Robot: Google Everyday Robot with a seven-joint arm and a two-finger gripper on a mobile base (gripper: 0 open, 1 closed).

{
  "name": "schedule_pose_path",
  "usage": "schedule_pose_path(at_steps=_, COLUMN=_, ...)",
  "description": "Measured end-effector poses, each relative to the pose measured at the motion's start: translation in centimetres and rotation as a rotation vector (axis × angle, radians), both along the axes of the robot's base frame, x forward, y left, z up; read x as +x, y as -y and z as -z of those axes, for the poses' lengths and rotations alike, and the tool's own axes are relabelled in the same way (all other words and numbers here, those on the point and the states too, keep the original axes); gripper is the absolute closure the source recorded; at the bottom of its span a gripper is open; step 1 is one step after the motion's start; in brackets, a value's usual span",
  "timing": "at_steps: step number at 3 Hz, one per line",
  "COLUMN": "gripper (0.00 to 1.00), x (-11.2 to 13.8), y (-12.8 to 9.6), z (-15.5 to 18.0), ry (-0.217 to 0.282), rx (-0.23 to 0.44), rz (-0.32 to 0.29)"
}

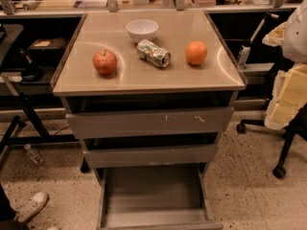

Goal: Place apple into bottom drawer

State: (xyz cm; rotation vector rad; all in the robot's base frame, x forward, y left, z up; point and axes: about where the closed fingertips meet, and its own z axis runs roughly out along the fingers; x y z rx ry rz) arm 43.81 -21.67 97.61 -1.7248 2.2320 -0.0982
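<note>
The red apple [105,62] with yellowish patches stands upright on the left part of the cabinet top [144,78]. The bottom drawer [153,193] is pulled out towards me and its tray is empty. The two upper drawers [148,121] are pushed in further. My open gripper is in view at the right, and nothing is touching the apple.
On the cabinet top, a white bowl [142,30] stands at the back, a crushed can [153,53] lies in the middle and an orange [196,52] sits to the right. A black wheeled chair stands at the right. A bottle [33,155] and a shoe [31,205] lie on the floor at the left.
</note>
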Motion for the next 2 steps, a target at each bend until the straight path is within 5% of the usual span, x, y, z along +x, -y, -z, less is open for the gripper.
schedule_pose_path(at_steps=2, gripper=0.00, x=0.41, y=-0.76, z=-0.61, ry=-0.001, rx=0.014, rz=0.006)
